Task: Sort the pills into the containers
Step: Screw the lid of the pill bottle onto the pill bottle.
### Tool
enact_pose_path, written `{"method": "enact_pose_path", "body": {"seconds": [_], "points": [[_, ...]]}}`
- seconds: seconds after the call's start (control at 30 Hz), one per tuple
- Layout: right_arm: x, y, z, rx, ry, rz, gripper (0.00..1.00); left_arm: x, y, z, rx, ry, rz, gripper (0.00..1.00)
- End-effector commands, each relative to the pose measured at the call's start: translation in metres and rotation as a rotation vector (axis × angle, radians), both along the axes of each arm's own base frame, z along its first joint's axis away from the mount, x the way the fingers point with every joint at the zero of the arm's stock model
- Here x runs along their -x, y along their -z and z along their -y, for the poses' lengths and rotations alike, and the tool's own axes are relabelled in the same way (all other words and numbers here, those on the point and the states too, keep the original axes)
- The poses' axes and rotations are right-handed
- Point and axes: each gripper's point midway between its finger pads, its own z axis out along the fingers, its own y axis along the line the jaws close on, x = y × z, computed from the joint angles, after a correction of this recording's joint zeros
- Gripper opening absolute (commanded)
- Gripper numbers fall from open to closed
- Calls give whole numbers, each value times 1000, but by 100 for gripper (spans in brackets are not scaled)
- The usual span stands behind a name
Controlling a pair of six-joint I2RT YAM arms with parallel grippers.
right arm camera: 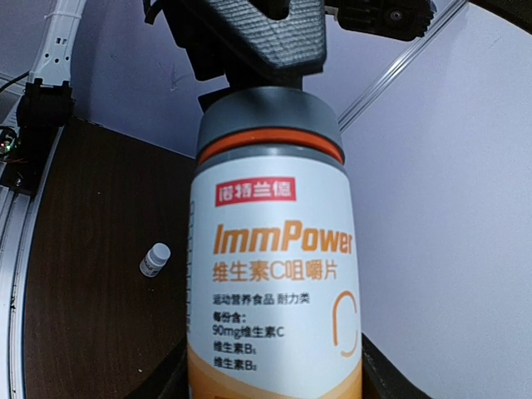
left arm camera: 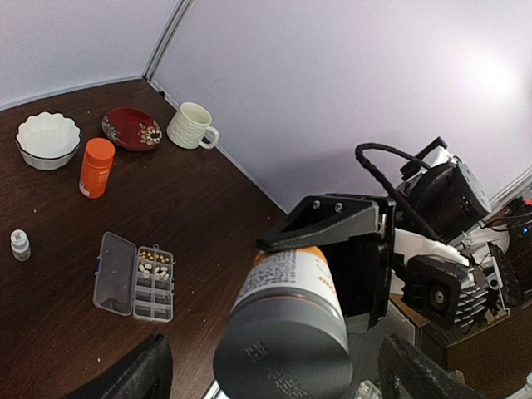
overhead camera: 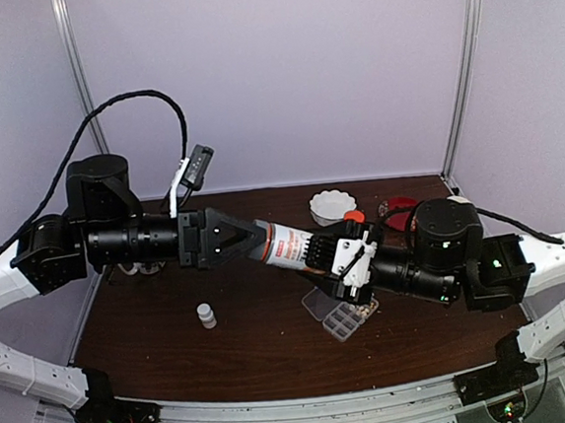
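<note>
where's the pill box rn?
Top view: the pill box lies open on the table, right of centre, just on the near side of the right hand, which grips the labelled bottle.

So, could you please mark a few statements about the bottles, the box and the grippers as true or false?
1. The left gripper and the right gripper both hold the bottle. True.
2. The bottle's cap is off. False: the grey cap is on.
3. The box is shut. False: its lid lies open.
4. The orange bottle stands upright. True.
5. The mug stands on the plate. False: it stands beside it.
</note>
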Motion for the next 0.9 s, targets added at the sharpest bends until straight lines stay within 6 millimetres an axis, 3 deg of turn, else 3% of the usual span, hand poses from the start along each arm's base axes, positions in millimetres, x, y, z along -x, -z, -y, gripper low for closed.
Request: {"method": "enact_pose_path", "body": {"seconds": [0.0, 0.17, 0.43, 0.67, 0.87], "points": [[-3, -21, -1, -63, 24, 25, 0, 3, -7, 3, 23, 31, -18, 87], [-5, -20, -3, -63, 33, 28, 0, 7, -3, 8, 13, 59, -35, 84], [-4, -16, -6, -52, 28, 19, 0, 5, -1, 6, 4, 56, -37, 66], [-3, -13, -3, -38, 23, 13, 0, 5, -4, 5, 17, 59, -44, 79], [-3, -10, -4, -29, 25, 8, 0, 3, -3, 3, 22, 54, -52, 68]]}}
